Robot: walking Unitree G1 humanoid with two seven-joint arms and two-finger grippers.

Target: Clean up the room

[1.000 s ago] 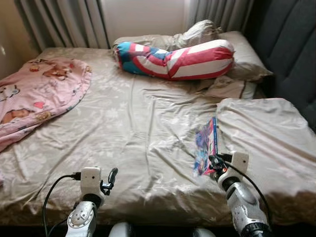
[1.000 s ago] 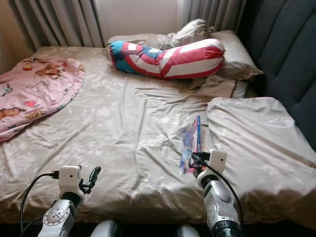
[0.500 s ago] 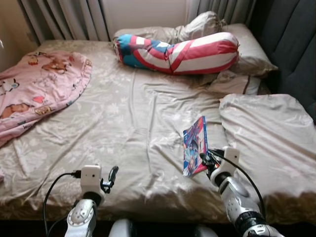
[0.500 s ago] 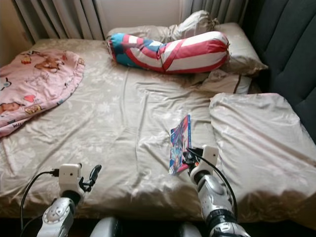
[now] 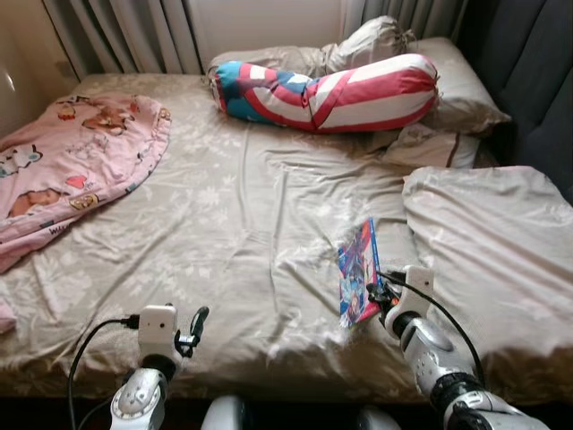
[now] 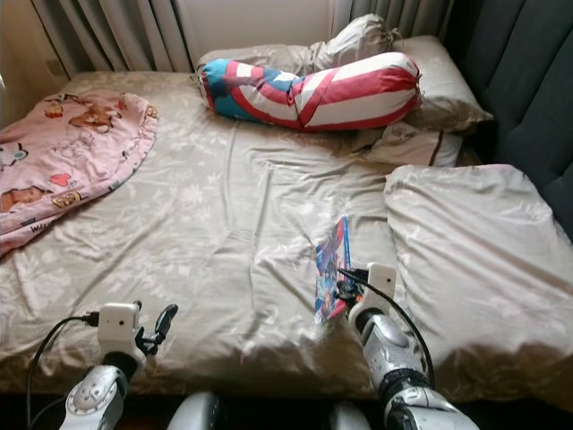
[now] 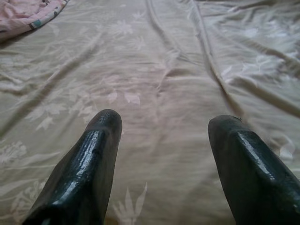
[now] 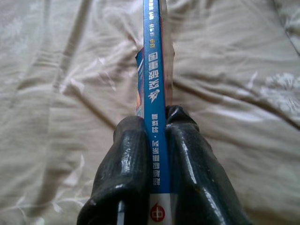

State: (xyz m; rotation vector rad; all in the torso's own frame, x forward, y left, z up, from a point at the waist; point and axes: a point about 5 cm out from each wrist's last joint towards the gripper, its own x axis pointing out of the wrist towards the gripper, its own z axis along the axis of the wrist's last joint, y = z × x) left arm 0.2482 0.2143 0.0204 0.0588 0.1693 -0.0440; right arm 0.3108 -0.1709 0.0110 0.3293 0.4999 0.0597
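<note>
**Right gripper clamped on a thin book at the bed's near edge**

Right gripper [image 8: 157, 140]: fingers pressed narrow on either side of a book [image 5: 360, 273], pinched by its blue spine and held on edge rather than flat. Likely so for a reason: a thin cover flat on soft sheet offers nothing to grasp, while the spine gives two firm faces. Tilted up off the sheet toward the near right part of the bed, just beside the folded blanket's near-left corner.

Left gripper [image 7: 161, 140]: fingers spread wide, nothing between them, hovering low over bare sheet at the bed's near-left edge. Held clear, probably to stay out of the way or ready for a later pick.

Then, largest first:

- Bed [image 5: 233, 215], beige floral sheet, rumpled, carrying everything else.
- Beige blanket [image 5: 492, 242], bunched along the right edge, near the dark headboard [image 5: 537, 81].
- Pink cartoon-print quilt [image 5: 72, 170], heaped at the far-left corner and spilling over the left edge; seemingly still to be tidied.
- Red, white and blue striped bolster [image 5: 331, 90], lying across the far edge in front of beige pillows [image 5: 448, 90].
- Grey curtains [image 5: 125, 31] behind the far edge.

Judged from the grip: book secured, ready to be carried off the bed to wherever it belongs. Risk: slim, glossy cover could slip or swing in the pinch.
</note>
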